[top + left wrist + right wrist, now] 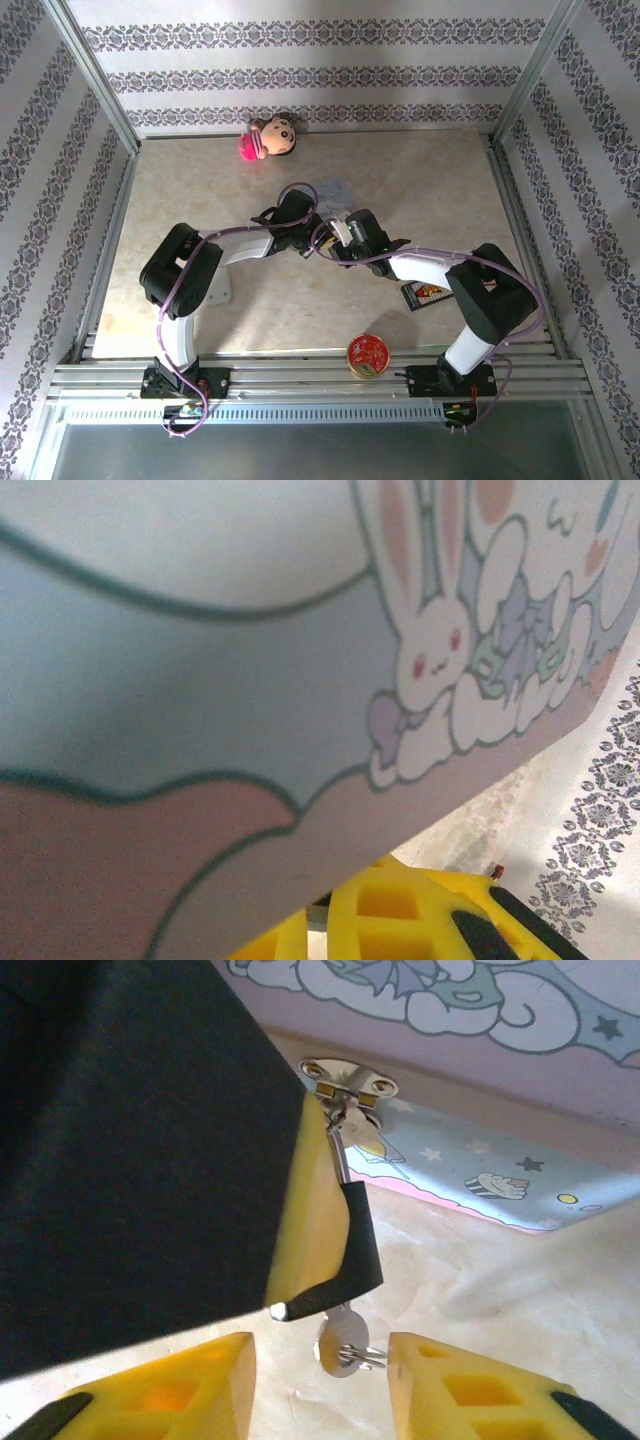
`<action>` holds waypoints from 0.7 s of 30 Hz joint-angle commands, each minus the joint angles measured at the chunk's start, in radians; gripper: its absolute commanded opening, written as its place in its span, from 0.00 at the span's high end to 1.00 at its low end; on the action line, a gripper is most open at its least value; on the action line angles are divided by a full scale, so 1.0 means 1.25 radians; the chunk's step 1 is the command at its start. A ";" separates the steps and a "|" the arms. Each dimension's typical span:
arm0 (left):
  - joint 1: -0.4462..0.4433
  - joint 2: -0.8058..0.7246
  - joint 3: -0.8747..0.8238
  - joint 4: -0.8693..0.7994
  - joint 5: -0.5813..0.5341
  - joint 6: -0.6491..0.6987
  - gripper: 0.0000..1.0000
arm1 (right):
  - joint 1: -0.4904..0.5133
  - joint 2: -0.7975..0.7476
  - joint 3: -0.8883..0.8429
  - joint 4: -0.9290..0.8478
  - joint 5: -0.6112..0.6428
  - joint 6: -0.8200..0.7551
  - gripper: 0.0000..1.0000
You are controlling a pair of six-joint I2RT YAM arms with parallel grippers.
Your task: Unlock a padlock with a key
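The padlock hangs from the metal clasp of the box, its dark body against a yellow finger of the left gripper, which is nearly shut. At 6 o'clock of it the key sticks out, between the spread fingers of the right gripper, touching neither. Both grippers meet at 6 o'clock of the box

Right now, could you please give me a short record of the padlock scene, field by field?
box: pale blue, bunny print
hasp: metal, on the box
padlock: dark body hanging from the hasp by its metal loop
key: just below the padlock; whether inserted is unclear
right gripper: open, fingers either side of the key
left gripper: close to the box; nearly shut
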 commanded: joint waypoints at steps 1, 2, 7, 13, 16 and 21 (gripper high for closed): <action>0.009 -0.017 0.018 -0.039 0.035 -0.016 1.00 | 0.014 0.014 0.021 -0.002 0.020 -0.024 0.65; 0.009 -0.016 0.019 -0.039 0.035 -0.016 1.00 | 0.017 0.016 0.020 -0.004 0.018 -0.025 0.65; 0.009 -0.015 0.020 -0.034 0.041 -0.020 1.00 | 0.026 0.017 0.015 -0.004 0.016 -0.028 0.64; 0.008 -0.017 0.020 -0.030 0.046 -0.021 1.00 | 0.037 0.045 0.041 -0.014 0.033 -0.040 0.64; 0.009 -0.020 0.017 -0.027 0.049 -0.025 1.00 | 0.037 0.056 0.055 -0.015 0.027 -0.043 0.65; 0.009 -0.018 0.013 -0.015 0.053 -0.031 1.00 | 0.040 0.071 0.054 -0.019 0.025 -0.046 0.66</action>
